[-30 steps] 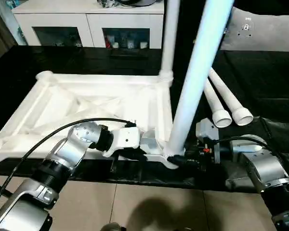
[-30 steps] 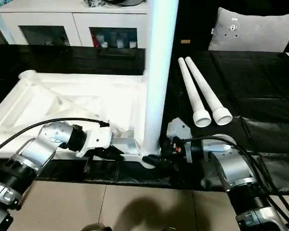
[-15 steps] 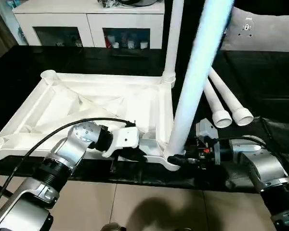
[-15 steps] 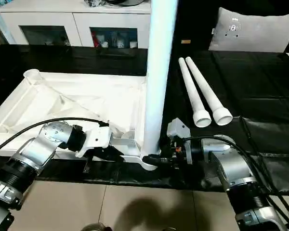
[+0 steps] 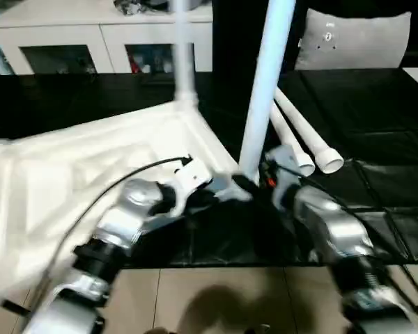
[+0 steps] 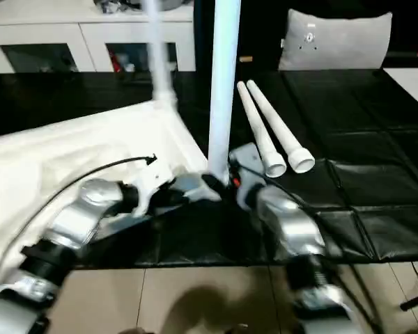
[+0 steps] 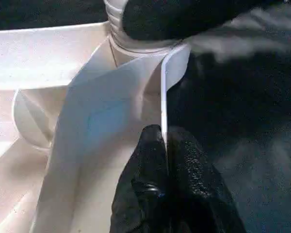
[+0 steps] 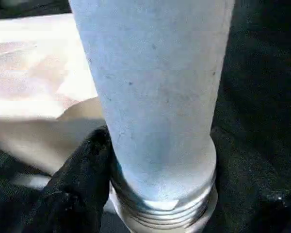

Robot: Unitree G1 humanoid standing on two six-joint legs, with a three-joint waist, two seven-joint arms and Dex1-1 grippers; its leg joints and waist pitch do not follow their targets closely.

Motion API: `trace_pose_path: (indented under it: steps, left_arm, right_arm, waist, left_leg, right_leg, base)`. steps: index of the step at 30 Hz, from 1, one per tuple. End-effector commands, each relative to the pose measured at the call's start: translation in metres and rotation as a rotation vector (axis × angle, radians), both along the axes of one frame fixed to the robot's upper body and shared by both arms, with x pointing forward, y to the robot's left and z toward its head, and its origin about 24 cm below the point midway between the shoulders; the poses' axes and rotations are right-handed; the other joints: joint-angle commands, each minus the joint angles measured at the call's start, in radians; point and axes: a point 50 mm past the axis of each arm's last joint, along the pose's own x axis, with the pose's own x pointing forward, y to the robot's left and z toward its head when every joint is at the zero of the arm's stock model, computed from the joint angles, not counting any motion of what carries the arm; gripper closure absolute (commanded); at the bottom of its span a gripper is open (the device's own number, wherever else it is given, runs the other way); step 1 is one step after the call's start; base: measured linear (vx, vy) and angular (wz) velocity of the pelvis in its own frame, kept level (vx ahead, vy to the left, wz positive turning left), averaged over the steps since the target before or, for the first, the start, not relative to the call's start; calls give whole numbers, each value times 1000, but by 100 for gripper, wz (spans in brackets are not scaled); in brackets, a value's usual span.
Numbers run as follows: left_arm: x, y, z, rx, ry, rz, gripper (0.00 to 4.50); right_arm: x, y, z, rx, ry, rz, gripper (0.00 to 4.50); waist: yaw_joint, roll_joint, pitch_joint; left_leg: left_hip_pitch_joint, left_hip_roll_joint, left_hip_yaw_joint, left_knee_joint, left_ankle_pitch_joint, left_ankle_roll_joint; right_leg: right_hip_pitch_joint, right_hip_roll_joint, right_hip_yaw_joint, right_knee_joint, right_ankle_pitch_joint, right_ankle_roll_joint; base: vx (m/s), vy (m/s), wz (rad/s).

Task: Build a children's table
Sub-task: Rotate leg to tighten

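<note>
The children's table top point(image 5: 70, 181) lies upside down on the black-covered surface, skewed to the front edge. One white leg point(image 5: 183, 62) stands in its far corner socket. A second leg point(image 5: 261, 104) stands upright in the near right corner socket. My right gripper point(image 5: 249, 182) is shut on that leg's base, its fingers point(image 8: 82, 179) pressed against the ribbed collar. Just left of it, my left gripper point(image 5: 221, 195) is shut on the top's thin rim point(image 7: 163, 97). Two loose legs point(image 5: 299, 136) lie side by side to the right.
A white cabinet point(image 5: 90, 35) stands behind the black work surface point(image 5: 383, 188), and a grey cushion point(image 5: 355, 38) lies at the back right. Tiled floor point(image 5: 216, 299) shows in front of the surface's near edge.
The camera has shifted. The table top has swung round, its near right corner moving away from me with both grippers on it. My right fingers have drawn in on the leg's base.
</note>
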Motion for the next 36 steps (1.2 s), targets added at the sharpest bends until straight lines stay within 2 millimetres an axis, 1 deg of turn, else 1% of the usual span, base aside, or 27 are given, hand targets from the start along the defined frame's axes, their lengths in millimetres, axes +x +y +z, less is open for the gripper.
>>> trace_pose_path:
  steps: [1,2,4,5,6,9,10,11,12,13,15,16,17,20,22,23,24,25,26,27,28,29,30,32,33,35,36]
  left_arm:
    - [4,-20,23,-57,-103,8,450]
    - [4,-21,24,-59,-111,17,450]
    - [5,-19,25,-44,-122,22,450]
    - [6,-17,25,-34,-129,25,450]
    - [6,-15,25,-29,-130,26,450]
    - [7,-7,24,-4,-134,26,450]
    - [7,-5,24,1,-133,23,450]
    - [7,-1,23,12,-133,12,450]
    - [7,2,22,22,-133,-1,450]
    - [7,2,22,22,-133,-1,450]
    - [7,6,22,35,-135,-33,450]
    - [6,10,20,58,-132,-77,450]
    - [5,12,19,73,-124,-101,450]
    - [2,19,16,103,-103,-173,450]
    - [0,23,15,119,-97,-223,450]
    - [-2,28,14,137,-83,-283,450]
    - [-3,29,14,140,-89,-320,450]
    - [-5,30,14,139,-91,-359,450]
    - [-7,31,14,142,-93,-394,450]
    - [-8,32,14,149,-95,-422,450]
    - [-8,33,14,158,-97,-442,450]
    - [-8,33,14,165,-100,-453,450]
    - [-10,35,13,178,-93,-491,450]
    - [-13,38,14,196,-73,-583,450]
    - [-13,38,14,196,-70,-596,450]
    - [-14,38,15,201,-69,-633,450]
    - [-14,39,15,203,-69,-643,450]
  right_arm:
    - [-6,30,-11,6,37,67,180]
    - [-5,31,-10,18,23,62,124]
    - [-5,30,-9,22,14,62,110]
    - [-5,29,-9,30,11,66,98]
    - [-5,27,-8,38,4,63,98]
    - [-5,20,-3,62,-44,84,63]
    - [-6,18,-2,69,-53,95,55]
    - [-7,12,0,61,-78,125,55]
    - [-9,7,2,38,-107,164,37]
    - [-9,7,2,38,-107,164,23]
    - [-13,-2,5,38,-134,222,16]
    - [-16,-13,6,21,-139,253,16]
    - [-17,-18,6,6,-139,270,5]
    - [-21,-32,8,-13,-130,342,5]
    - [-24,-40,10,-18,-121,389,5]
    - [-28,-48,13,-31,-102,460,5]
    - [-29,-50,14,-40,-99,491,5]
    - [-31,-52,15,-43,-94,520,5]
    - [-32,-54,16,-50,-87,542,5]
    - [-33,-55,16,-61,-85,561,5]
    - [-33,-56,17,-77,-88,573,5]
    - [-33,-57,17,-87,-92,580,5]
    - [-35,-56,16,-110,-90,619,5]
    - [-40,-53,14,-152,-73,735,5]
    - [-41,-53,14,-156,-71,752,5]
    - [-43,-51,13,-154,-51,783,5]
    - [-43,-51,12,-151,-45,793,23]
  waist:
    - [8,-14,-71]
    - [12,-12,-73]
    - [14,-11,-75]
    - [14,-15,-76]
    - [15,-14,-75]
    - [15,-14,-73]
    - [16,-10,-73]
    - [14,-12,-73]
    - [16,-13,-73]
    - [17,-9,-73]
    - [21,-12,-73]
    - [22,-12,-73]
    - [22,-11,-74]
    - [24,-6,-73]
    - [27,-8,-73]
    - [29,-6,-73]
    - [32,-10,-73]
    - [35,-9,-73]
    - [37,-14,-72]
    - [40,-12,-72]
    - [43,-19,-71]
    - [48,-15,-70]
    - [52,-15,-70]
    - [57,-18,-70]
    - [56,-17,-70]
    - [58,-19,-70]
    - [60,-18,-70]
  left_leg:
    - [-2,32,-7,-65,-117,47]
    - [-3,32,-6,-63,-101,62]
    - [-4,33,-7,-62,-84,71]
    - [-5,33,-7,-62,-72,82]
    - [-5,32,-6,-61,-75,90]
    - [-4,33,-5,-61,-101,92]
    - [-4,33,-5,-62,-107,91]
    - [-4,33,-6,-63,-111,89]
    - [-3,33,-6,-62,-117,88]
    - [-2,34,-6,-62,-121,87]
    - [-4,33,-5,-61,-119,93]
    - [-3,33,-6,-61,-118,95]
    - [-4,34,-7,-61,-110,100]
    - [-2,34,-5,-59,-122,105]
    - [-1,36,-6,-60,-126,106]
    - [0,37,-6,-60,-127,106]
    - [0,38,-5,-60,-127,109]
    - [0,38,-6,-60,-124,112]
    - [0,39,-4,-59,-125,115]
    - [0,39,-4,-59,-124,115]
    - [0,40,-2,-60,-129,113]
    - [2,41,-3,-61,-132,108]
    - [4,42,-2,-61,-136,102]
    - [2,42,-2,-61,-135,99]
    - [2,43,-1,-62,-134,99]
    - [3,43,-1,-61,-136,100]
    - [2,43,-1,-62,-133,99]
  right_leg:
    - [57,-66,43,-80,-235,-195]
    - [59,-65,44,-76,-191,-200]
    - [61,-63,43,-71,-147,-208]
    - [62,-62,43,-65,-106,-218]
    - [62,-63,43,-65,-98,-222]
    - [62,-65,44,-69,-128,-220]
    - [62,-65,43,-70,-134,-219]
    - [62,-63,43,-70,-138,-217]
    - [62,-64,43,-72,-142,-216]
    - [62,-64,43,-71,-144,-215]
    - [64,-63,44,-72,-130,-214]
    - [65,-63,43,-71,-128,-214]
    - [65,-62,44,-68,-118,-214]
    - [62,-63,43,-70,-123,-224]
    - [63,-63,44,-68,-121,-227]
    - [61,-62,43,-69,-121,-232]
    - [62,-61,44,-67,-113,-232]
    - [62,-62,43,-66,-110,-234]
    - [62,-62,44,-67,-110,-236]
    - [60,-63,43,-66,-117,-237]
    - [60,-63,44,-67,-136,-233]
    - [57,-65,43,-68,-158,-228]
    - [55,-66,44,-69,-170,-225]
    - [56,-67,44,-68,-178,-220]
    - [55,-65,45,-67,-171,-221]
    - [54,-65,44,-66,-163,-226]
    - [55,-65,45,-65,-165,-225]
  base:
    - [0,0,0]
    - [0,0,0]
    - [0,0,0]
    - [0,0,0]
    - [0,0,0]
    - [0,0,0]
    - [0,0,0]
    - [0,0,0]
    - [0,0,0]
    - [0,0,0]
    - [0,0,0]
    - [0,0,0]
    - [0,0,0]
    - [0,0,0]
    - [0,0,0]
    - [0,0,0]
    - [0,0,0]
    - [0,0,0]
    - [0,0,0]
    - [0,0,0]
    - [0,0,0]
    - [0,0,0]
    - [0,0,0]
    - [0,0,0]
    - [0,0,0]
    - [0,0,0]
    - [0,0,0]
